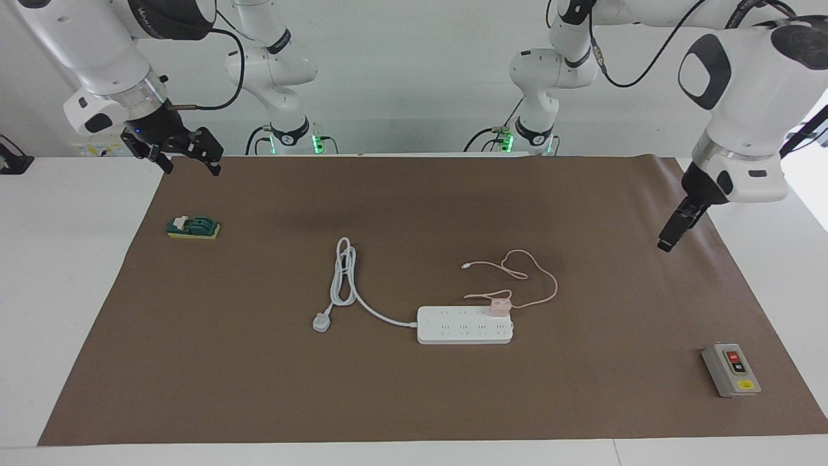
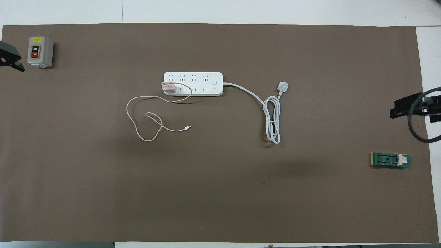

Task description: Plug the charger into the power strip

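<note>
Charger [image 1: 499,307] sits plugged into the power strip [image 1: 464,325] mid-surface; left gripper [image 1: 673,234] hangs over the left arm's edge, fingers unreadable; right gripper [image 1: 187,155] waits, fingers spread, over the middle of its edge

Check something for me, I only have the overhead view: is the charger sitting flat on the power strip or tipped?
Observer: In the facing view the charger stands upright on the power strip. Its base is down against the strip's top and no prongs show.
Operator: Left end effector? I only see a black tip at the frame edge.
Observer: The left end effector hangs in the air over the edge of the brown mat at the left arm's end, touching nothing.
Operator: And the right one?
Observer: The right end effector is open and empty, raised over the middle of the mat's edge at the right arm's end.
</note>
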Robot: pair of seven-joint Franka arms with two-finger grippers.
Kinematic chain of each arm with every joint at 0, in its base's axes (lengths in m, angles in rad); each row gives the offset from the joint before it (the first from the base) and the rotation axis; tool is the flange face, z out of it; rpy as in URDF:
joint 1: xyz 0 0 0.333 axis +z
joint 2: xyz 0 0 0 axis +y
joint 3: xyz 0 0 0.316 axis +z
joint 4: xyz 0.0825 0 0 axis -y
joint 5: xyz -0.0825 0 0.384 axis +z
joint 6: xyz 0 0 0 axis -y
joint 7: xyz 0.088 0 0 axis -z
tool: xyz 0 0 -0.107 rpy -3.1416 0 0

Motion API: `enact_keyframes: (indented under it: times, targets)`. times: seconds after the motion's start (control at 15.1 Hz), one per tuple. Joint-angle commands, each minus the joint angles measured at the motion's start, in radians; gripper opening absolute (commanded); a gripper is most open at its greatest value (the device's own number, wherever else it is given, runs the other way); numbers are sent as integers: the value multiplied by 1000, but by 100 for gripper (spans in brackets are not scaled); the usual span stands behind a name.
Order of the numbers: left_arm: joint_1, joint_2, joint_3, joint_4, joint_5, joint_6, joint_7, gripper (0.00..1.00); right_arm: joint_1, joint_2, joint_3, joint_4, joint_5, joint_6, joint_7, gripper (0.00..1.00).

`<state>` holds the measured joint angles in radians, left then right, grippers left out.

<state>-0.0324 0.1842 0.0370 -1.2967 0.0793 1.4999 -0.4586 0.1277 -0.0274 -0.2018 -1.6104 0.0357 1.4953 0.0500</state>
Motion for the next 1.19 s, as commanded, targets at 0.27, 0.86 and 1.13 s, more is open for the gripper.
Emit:
enact_keyframes:
  times: [0.27, 0.86, 1.13]
  targets:
    - [5, -193, -23, -185, 0, -44, 170, 100, -3, -6, 5, -10, -16, -3, -16, 100]
    - [56, -226, -118, -335, -93, 80, 419, 100, -3, -6, 5, -10, -16, -3, -16, 100]
    - [54, -216, -147, -349, -92, 86, 400, 100, -3, -6, 5, -10, -16, -3, -15, 100]
